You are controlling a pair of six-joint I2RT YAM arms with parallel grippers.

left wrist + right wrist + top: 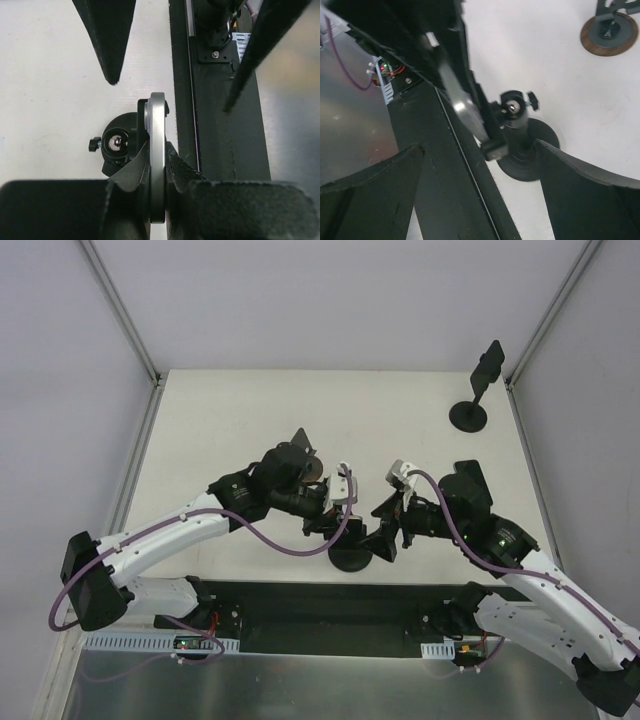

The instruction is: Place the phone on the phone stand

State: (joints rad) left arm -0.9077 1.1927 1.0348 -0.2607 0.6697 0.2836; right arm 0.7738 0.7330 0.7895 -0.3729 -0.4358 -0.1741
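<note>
The phone (157,145) shows edge-on as a silver strip, standing upright with my left gripper (159,172) shut on its two faces. Just to its left is the black phone stand (116,143), with a ball head and a small knob. In the right wrist view the phone (461,106) leans on the stand's holder, and its lower edge meets the lip above the round base (540,150). My right gripper (480,145) is open, with its fingers (375,190) wide apart on either side of the stand and touching nothing. In the top view both grippers meet over the base (350,559) near the front edge.
A second stand (468,416) with a dark plate on a post is at the table's back right corner, and another stand's brown-rimmed base (609,34) shows in the right wrist view. A black rail (220,145) runs along the near table edge close to the stand.
</note>
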